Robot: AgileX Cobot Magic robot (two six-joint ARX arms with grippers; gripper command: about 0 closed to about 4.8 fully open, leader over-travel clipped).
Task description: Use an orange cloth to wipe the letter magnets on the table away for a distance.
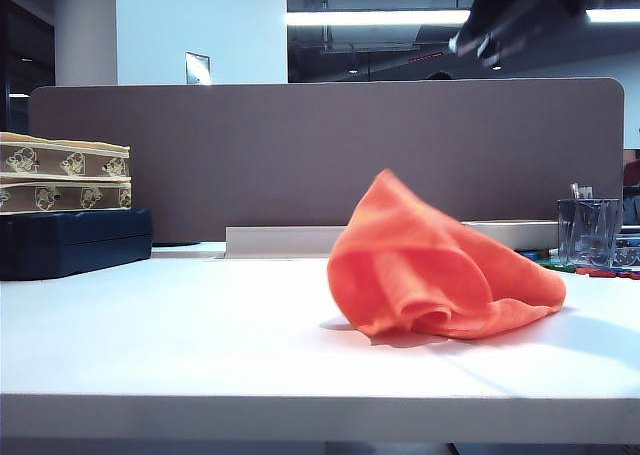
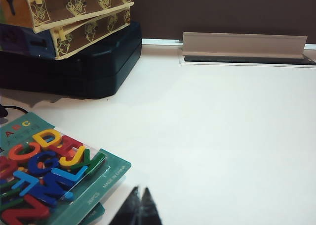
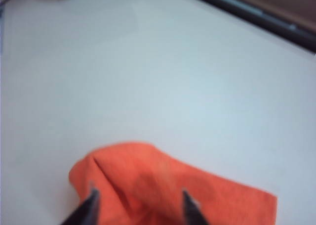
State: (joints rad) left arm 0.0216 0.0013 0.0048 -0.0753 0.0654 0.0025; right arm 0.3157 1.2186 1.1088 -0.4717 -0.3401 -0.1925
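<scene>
We see the orange cloth (image 1: 435,265) lying in a crumpled, peaked heap on the desk (image 1: 180,325), right of centre in the exterior view, with nothing gripping it. The right pincer (image 3: 138,205) hangs well above it at the bottom of its wrist picture, fingers spread apart and released, cloth showing between them. The dark blur at the exterior view's upper right is probably that arm.

Some loose letters lie just past the cloth, at the right edge of the exterior view. Other letter magnets (image 2: 42,173) sit packed on a teal card (image 2: 106,178) at the lower left of the left wrist picture, but with the cloth released and the loose ones past it, we judge the wiping probably done.

The left pincer (image 2: 137,210) shows only as dark tips at the bottom edge there, seemingly pressed together and empty. That view alone shows the packed magnets; the exterior view alone shows a clear pen cup (image 1: 588,232) at the right edge.
</scene>
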